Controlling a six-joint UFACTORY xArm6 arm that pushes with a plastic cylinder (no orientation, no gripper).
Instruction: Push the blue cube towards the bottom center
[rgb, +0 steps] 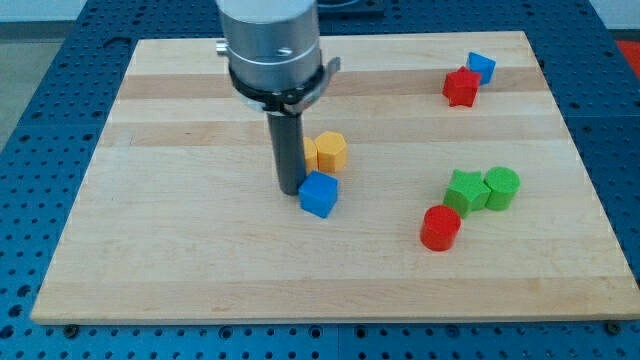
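Observation:
The blue cube (319, 194) lies near the middle of the wooden board (180, 250). My tip (290, 190) rests on the board just to the cube's left, touching or almost touching its upper left side. The dark rod rises from there to the grey arm body at the view's top. Directly above the blue cube sit a yellow block (309, 152), partly hidden behind the rod, and an orange hexagonal block (332, 151).
At the view's right are a green star block (465, 190), a green cylinder (501, 187) and a red cylinder (440, 227). At the top right a red star block (461, 87) touches a blue triangular block (482, 67).

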